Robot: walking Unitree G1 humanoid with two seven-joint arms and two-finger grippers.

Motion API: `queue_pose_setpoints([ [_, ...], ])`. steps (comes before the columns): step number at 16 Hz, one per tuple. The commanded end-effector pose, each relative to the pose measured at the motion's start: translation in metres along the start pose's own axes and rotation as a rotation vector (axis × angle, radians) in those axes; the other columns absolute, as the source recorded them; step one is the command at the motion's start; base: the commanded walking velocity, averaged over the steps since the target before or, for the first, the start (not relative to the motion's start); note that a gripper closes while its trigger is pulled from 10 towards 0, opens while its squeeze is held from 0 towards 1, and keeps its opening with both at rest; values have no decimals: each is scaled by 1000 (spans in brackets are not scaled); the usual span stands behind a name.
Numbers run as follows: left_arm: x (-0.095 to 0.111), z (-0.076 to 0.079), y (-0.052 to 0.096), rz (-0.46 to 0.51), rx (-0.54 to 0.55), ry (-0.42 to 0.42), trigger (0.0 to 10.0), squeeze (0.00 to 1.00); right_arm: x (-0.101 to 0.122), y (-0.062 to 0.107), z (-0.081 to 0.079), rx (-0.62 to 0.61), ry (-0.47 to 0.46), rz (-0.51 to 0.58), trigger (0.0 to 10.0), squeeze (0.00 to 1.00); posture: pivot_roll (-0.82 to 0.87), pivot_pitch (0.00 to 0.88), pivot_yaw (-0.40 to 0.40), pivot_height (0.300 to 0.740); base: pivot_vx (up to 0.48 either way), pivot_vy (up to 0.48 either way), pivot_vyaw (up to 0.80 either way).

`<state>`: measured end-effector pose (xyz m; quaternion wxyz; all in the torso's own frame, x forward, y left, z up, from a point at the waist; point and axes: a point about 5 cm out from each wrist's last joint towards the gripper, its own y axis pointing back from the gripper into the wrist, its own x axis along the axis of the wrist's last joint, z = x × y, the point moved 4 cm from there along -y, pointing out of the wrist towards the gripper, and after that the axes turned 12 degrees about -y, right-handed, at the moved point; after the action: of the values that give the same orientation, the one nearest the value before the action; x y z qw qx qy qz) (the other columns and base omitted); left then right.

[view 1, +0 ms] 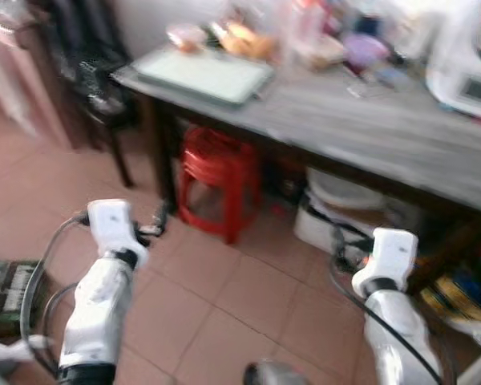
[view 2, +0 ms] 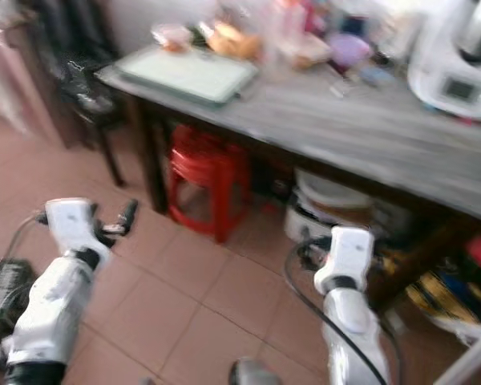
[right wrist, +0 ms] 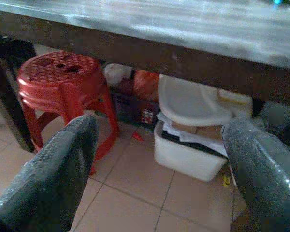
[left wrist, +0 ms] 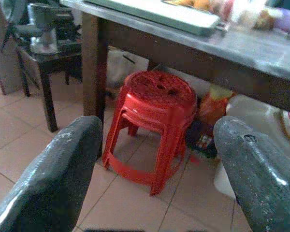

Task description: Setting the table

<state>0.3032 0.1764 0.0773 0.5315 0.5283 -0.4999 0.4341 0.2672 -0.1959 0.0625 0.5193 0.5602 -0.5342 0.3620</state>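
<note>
Ahead of me stands the dark-framed table with its grey top, and I take it as my landmark. On its far left corner lies a pale green tray, flat and bare; just behind the tray I see blurred food and bottles that I cannot identify, and at the table's right end a white appliance. Under the table, by its left leg, sits a stack of red plastic stools, and to the right of that a white bin with a loose lid among other clutter. A dark side table stands past the table's left end. My left gripper hovers above the tiled floor, short of the table and level with the stools, its two black fingers spread wide and holding nothing. My right gripper is likewise short of the table's edge, facing the bin, fingers wide apart and empty.
</note>
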Motion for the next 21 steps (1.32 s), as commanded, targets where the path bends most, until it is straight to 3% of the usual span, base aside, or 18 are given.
queue_pose_setpoints([
  [1, 3, 10, -2, 11, -31, -9, 10000, 0, 4, 0, 4, -15, 12, 15, 10000, 0, -27, 0, 5, 740, 0, 0, -800],
  [5, 7, 9, -5, 14, -22, -16, 10000, 0, 7, -4, 2, -18, 4, 29, 10000, 0, -26, 0, 16, 740, 0, 0, -800],
  [6, 9, 14, -5, 23, -50, -58, 10000, 0, 8, -5, 3, -20, 4, 31, 10000, 0, -27, 0, 16, 740, 0, 0, -800],
  [7, 11, 20, -4, 37, -92, -31, 10000, 0, 8, -5, 3, -20, 5, 33, 10000, 0, -28, 0, 15, 740, 0, 0, -800],
  [9, 13, 17, -3, 46, -68, -55, 10000, 0, 9, -5, 4, -19, 8, 36, 10000, 0, -30, 0, 14, 740, 0, 0, -800],
  [10, 12, 16, 0, 44, -67, -22, 10000, 0, 19, -2, -1, 4, 47, 79, 10000, 0, -32, 0, 12, 740, 0, 0, -800],
  [11, 10, 15, 4, 42, -58, -64, 10000, 0, 28, 0, -6, 23, 72, 121, 10000, 0, -31, 0, 10, 740, 0, 0, -800],
  [12, -3, 13, 11, -82, -15, -49, 10000, 0, 40, 4, -13, 41, 47, 169, 10000, 0, -31, 0, 6, 740, 0, 0, 0],
  [13, 13, 26, 17, 72, -155, -23, 10000, 0, 44, 8, -12, 34, 52, 185, 10000, 0, -29, 0, 9, 740, 0, 0, 0],
  [15, 11, 10, 22, 59, -10, -93, 10000, 0, 49, 14, -11, 48, 103, 209, 10000, 0, -32, 0, 16, 740, 0, 0, 0],
  [21, 15, 20, 17, 54, -82, -99, 10000, 0, 46, 11, -15, 71, 92, 192, 10000, 0, -31, 0, 18, 740, 0, -136, 0],
])
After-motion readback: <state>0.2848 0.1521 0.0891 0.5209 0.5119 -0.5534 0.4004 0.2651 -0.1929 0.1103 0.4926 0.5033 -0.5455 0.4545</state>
